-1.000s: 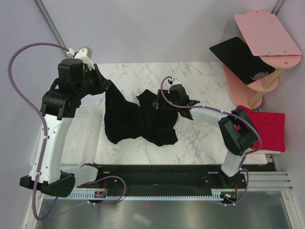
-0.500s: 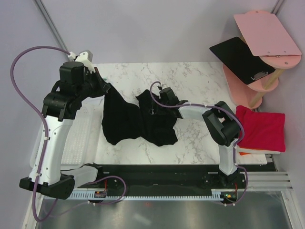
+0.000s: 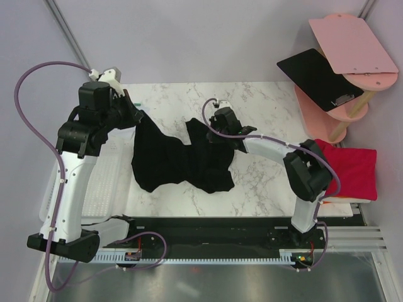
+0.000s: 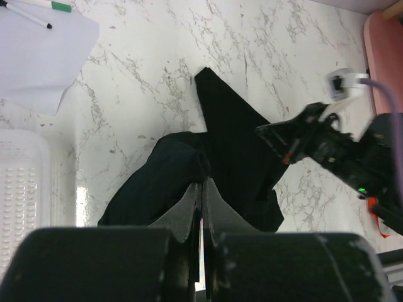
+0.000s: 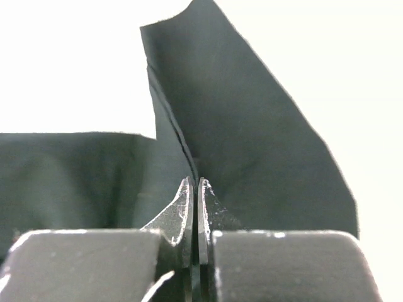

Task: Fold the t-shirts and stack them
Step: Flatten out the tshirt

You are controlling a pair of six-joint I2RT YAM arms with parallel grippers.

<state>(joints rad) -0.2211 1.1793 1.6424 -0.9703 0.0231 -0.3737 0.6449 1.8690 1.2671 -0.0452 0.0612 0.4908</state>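
A plain black t-shirt point(image 3: 182, 157) lies crumpled across the middle of the marble table. My left gripper point(image 3: 134, 116) is shut on its upper left corner and holds that corner off the table; in the left wrist view the cloth point(image 4: 233, 138) bunches at the closed tips of that gripper point(image 4: 203, 182). My right gripper point(image 3: 210, 133) is shut on the shirt's upper right part. In the right wrist view a fold of the dark cloth point(image 5: 252, 145) runs into the closed tips of that gripper point(image 5: 193, 182). A folded crimson red t-shirt point(image 3: 352, 167) sits at the right edge.
A pink shelf stand point(image 3: 352, 44) with a flat black board point(image 3: 315, 75) stands at the back right. A white ribbed tray point(image 3: 104, 182) lies along the table's left side. A white paper sheet point(image 4: 38, 50) with markers lies at the back left.
My right gripper has gone from open to shut, closing on the black t-shirt's upper right part. The shirt's left side has shifted slightly. The left arm has hardly moved.
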